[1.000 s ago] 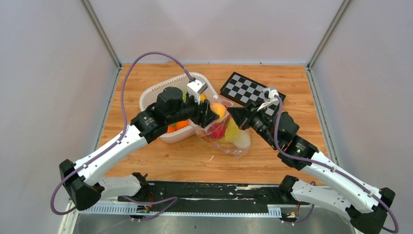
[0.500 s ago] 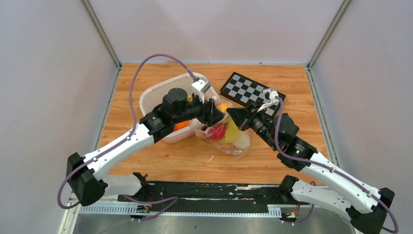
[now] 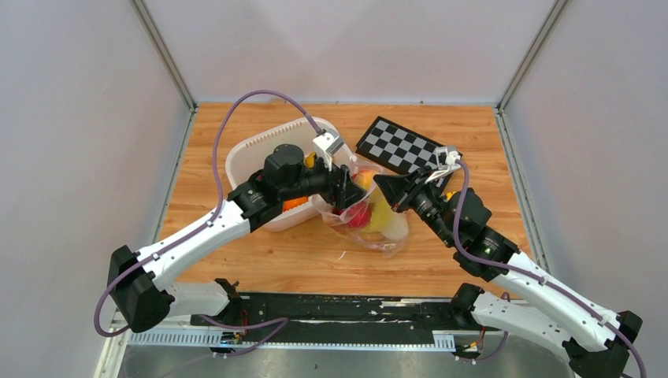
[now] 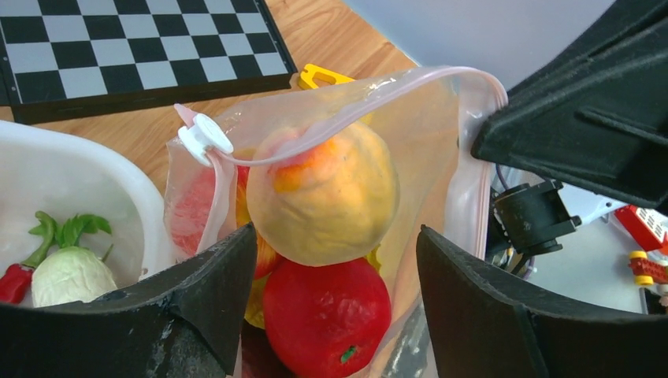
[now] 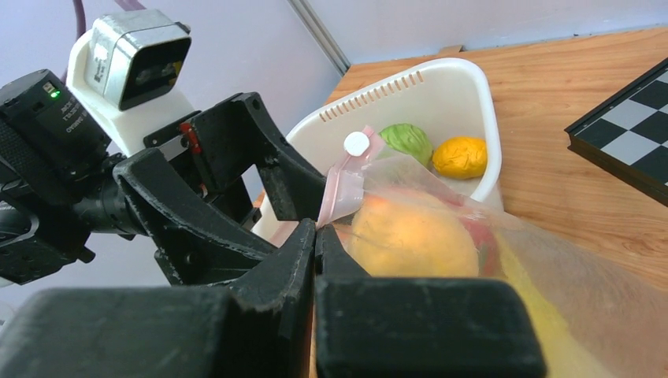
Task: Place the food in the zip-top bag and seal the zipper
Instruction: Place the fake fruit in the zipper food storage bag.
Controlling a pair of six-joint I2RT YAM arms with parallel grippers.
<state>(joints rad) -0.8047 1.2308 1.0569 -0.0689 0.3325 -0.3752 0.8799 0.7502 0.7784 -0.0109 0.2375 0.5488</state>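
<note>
Wooden worktop carries all items. In the top view, the white basket sits at 10 o'clock from the worktop centre and the checkerboard at 1 o'clock.

The zip-top bag stands at centre, just beside the basket, with its mouth raised and open.

The left claw reaches the bag mouth from 9 o'clock. Its jaws stand wide apart on either side of the mouth and grip nothing.

The right claw comes in from 3 o'clock. Its jaws are fully closed, pinching the bag's mouth edge at the zipper.

Food inside the bag:
- a yellow-orange fruit at the top;
- a red fruit directly below it, touching it.

Food in the basket:
- a green cabbage;
- an orange fruit;
- a pale round vegetable;
- a red chilli, cut off by the frame edge.

The white slider sits at the zipper's 9 o'clock end in the left wrist view.

The bag's lower contents are blurred by the crinkled film. A yellow object behind the bag is mostly hidden.
</note>
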